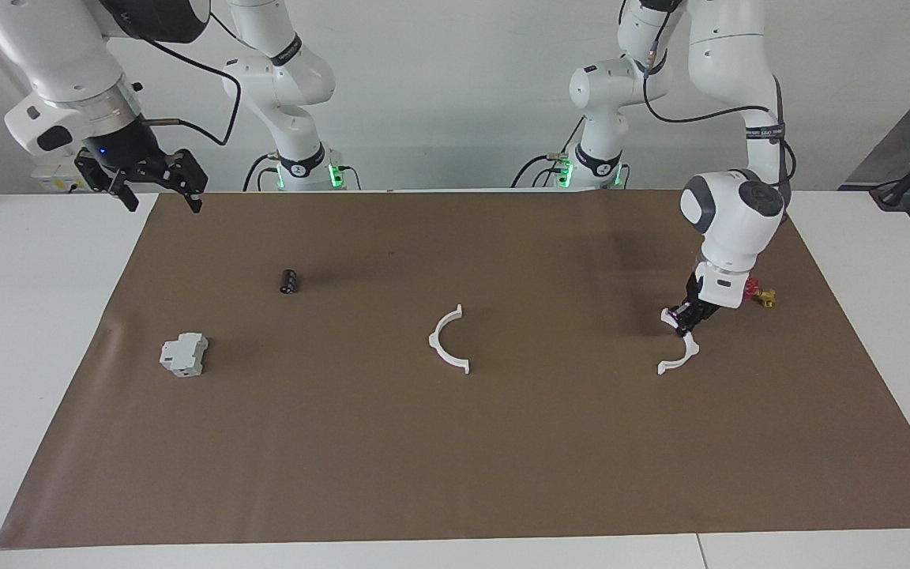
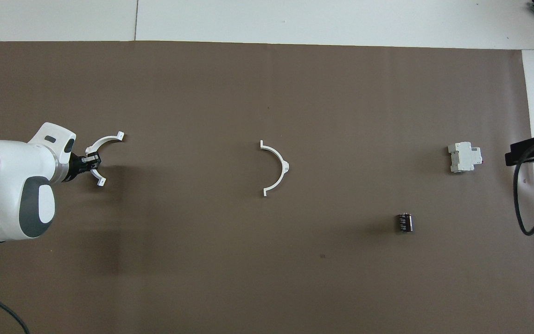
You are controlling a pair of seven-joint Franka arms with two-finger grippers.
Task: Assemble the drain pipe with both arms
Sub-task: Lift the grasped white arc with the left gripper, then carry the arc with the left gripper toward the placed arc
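The drain pipe is in two thin white half-rings. One half-ring [image 1: 450,341] [image 2: 277,168] lies flat at the middle of the brown mat. The other half-ring [image 1: 680,350] [image 2: 103,146] sits toward the left arm's end, with my left gripper [image 1: 687,319] [image 2: 90,162] shut on the middle of its arc, low over the mat. My right gripper [image 1: 161,184] hangs open in the air over the mat's edge at the right arm's end, waiting; only its dark edge [image 2: 526,150] shows in the overhead view.
A grey-white boxy block [image 1: 184,353] [image 2: 464,157] and a small black cylinder [image 1: 288,281] [image 2: 404,222] lie toward the right arm's end. A small red-and-yellow valve [image 1: 761,294] sits beside the left wrist. The brown mat [image 1: 455,474] covers most of the white table.
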